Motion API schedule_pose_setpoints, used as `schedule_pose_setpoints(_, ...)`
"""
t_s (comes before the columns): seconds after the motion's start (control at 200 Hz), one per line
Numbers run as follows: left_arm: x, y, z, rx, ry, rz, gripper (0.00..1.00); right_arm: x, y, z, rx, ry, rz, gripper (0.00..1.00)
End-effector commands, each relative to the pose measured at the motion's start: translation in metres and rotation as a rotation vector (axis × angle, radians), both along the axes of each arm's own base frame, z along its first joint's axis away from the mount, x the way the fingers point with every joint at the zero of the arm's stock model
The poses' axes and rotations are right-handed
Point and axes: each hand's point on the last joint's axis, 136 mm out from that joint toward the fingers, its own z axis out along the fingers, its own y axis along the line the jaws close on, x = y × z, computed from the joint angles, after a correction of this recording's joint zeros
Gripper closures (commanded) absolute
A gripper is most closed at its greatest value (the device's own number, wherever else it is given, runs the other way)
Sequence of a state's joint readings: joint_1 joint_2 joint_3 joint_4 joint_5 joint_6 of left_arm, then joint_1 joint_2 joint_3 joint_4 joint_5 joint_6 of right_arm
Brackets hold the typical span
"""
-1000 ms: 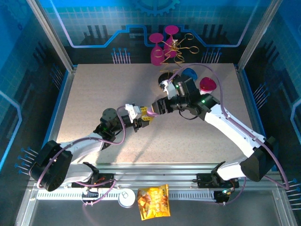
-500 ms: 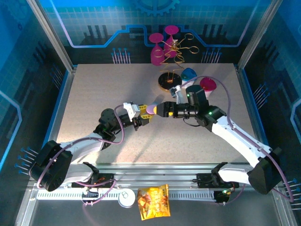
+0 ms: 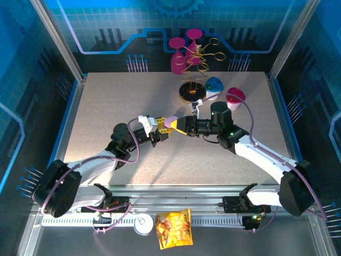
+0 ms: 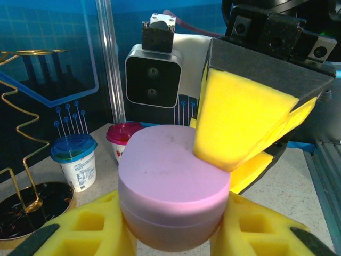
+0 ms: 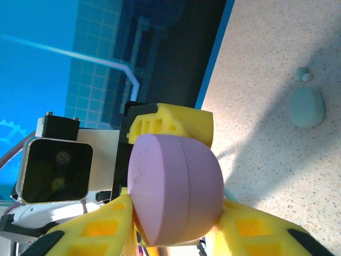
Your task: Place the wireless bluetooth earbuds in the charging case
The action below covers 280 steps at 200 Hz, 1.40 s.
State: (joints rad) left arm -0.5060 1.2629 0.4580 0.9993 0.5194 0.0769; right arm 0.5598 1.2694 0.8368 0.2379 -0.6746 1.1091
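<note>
A lilac charging case [image 3: 171,122] hangs in mid-air over the middle of the table, its lid down along a thin seam. My left gripper [image 3: 163,131] is shut on it, a yellow foam pad on each side of the case [image 4: 170,186]. My right gripper [image 3: 179,126] comes from the opposite side and is shut on the same case [image 5: 173,186], one of its pads [image 4: 240,122] lying across the lid. On the table beyond, two tiny pale earbuds [image 5: 305,74] lie beside a pale blue pebble-shaped piece [image 5: 307,106].
A blue-lidded cup [image 3: 214,85] and a pink-lidded cup [image 3: 234,97] stand at the back right beside a black round base with gold wire [image 3: 191,90]. Pink glasses [image 3: 178,58] stand behind the table. A snack bag [image 3: 173,228] and a tin [image 3: 143,224] lie before the front rail.
My right gripper has straightened toward the left one and closed onto the lilac case. The left gripper has kept its grip and barely moved.
</note>
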Motion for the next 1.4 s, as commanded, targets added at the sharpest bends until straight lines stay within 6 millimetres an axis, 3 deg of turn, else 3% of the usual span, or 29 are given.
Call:
schedule_pose_setpoints(0.0, -0.012, 0.001, 0.024, -0.046, -0.063, -0.033, 0.75, 0.004, 0.003, 0.002, 0.037, -0.008, 0.008, 0.73)
schedule_pose_setpoints(0.13, -0.013, 0.001, 0.023, -0.041, -0.063, -0.036, 0.67, 0.005, 0.004, 0.002, 0.036, -0.025, 0.005, 0.76)
schedule_pose_setpoints(0.19, -0.013, 0.001, 0.022, -0.036, -0.064, -0.033, 0.5, 0.006, 0.003, 0.002, 0.029, -0.034, -0.002, 0.76)
schedule_pose_setpoints(0.335, -0.014, 0.002, 0.021, -0.029, -0.064, -0.027, 0.21, 0.017, -0.009, -0.006, 0.002, -0.048, -0.063, 0.78)
schedule_pose_setpoints(0.47, -0.013, 0.008, 0.012, -0.008, -0.048, 0.007, 0.01, 0.035, -0.031, -0.026, -0.05, -0.038, -0.155, 0.79)
schedule_pose_setpoints(0.515, -0.013, 0.01, 0.006, 0.008, -0.031, 0.023, 0.01, 0.043, -0.04, -0.037, -0.079, -0.036, -0.192, 0.79)
schedule_pose_setpoints(0.795, -0.003, 0.036, -0.04, 0.146, 0.177, 0.202, 0.01, 0.084, -0.126, -0.155, -0.502, 0.068, -0.457, 0.79)
schedule_pose_setpoints(1.011, 0.013, 0.072, -0.065, 0.239, 0.345, 0.437, 0.01, 0.097, -0.151, -0.21, -0.589, 0.152, -0.483, 0.78)
schedule_pose_setpoints(1.216, 0.034, 0.115, -0.086, 0.235, 0.539, 0.662, 0.01, 0.101, -0.166, -0.231, -0.612, 0.195, -0.496, 0.69)
schedule_pose_setpoints(1.396, 0.041, 0.15, -0.114, 0.17, 0.767, 0.882, 0.01, 0.102, -0.186, -0.206, -0.698, 0.091, -0.525, 0.36)
